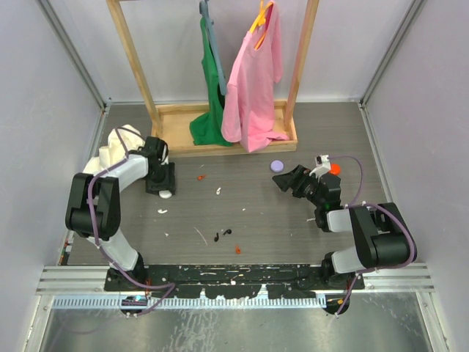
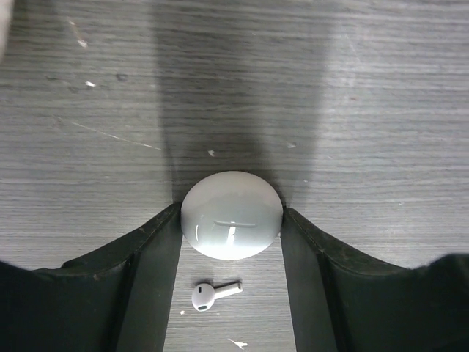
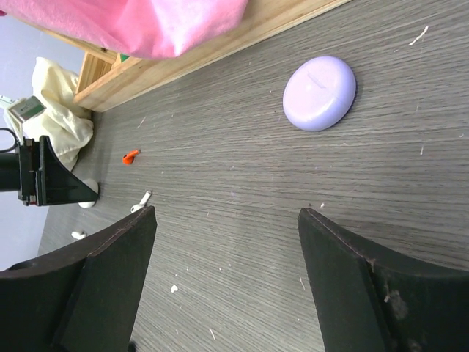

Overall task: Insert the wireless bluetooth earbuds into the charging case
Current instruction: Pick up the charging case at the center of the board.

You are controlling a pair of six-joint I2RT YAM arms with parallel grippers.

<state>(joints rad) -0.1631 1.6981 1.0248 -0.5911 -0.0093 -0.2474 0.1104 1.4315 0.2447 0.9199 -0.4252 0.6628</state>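
The left gripper [image 2: 231, 211] is closed on a white charging case [image 2: 231, 215], one dark finger [image 2: 150, 257] pressed to each side of the round shell, which sits flat on the grey wood-grain table [image 2: 366, 110] with its lid down. Just below the case in the left wrist view, in the gap between the fingers, a white earbud [image 2: 212, 294] lies on its side, apart from the case.

From above, this gripper is at the left of the frame. Another white earbud [image 1: 218, 191] lies nearer the middle and a small white piece [image 1: 162, 211] lies below the gripper. A cream cloth [image 1: 117, 143] is bunched behind the arm.

The right gripper [image 3: 227, 214] stands with its jaws wide apart and nothing between them, hovering above the table at the right of the overhead frame. A lilac charging case [image 3: 319, 93] rests closed ahead of it, well apart from the fingers.

Two small dark pieces [image 1: 222, 235] lie at lower centre, and orange scraps [image 1: 201, 177] are scattered about. At the top stands a wooden clothes rack [image 1: 132, 59] with a pink shirt [image 1: 253, 81] and a green garment [image 1: 212, 110].
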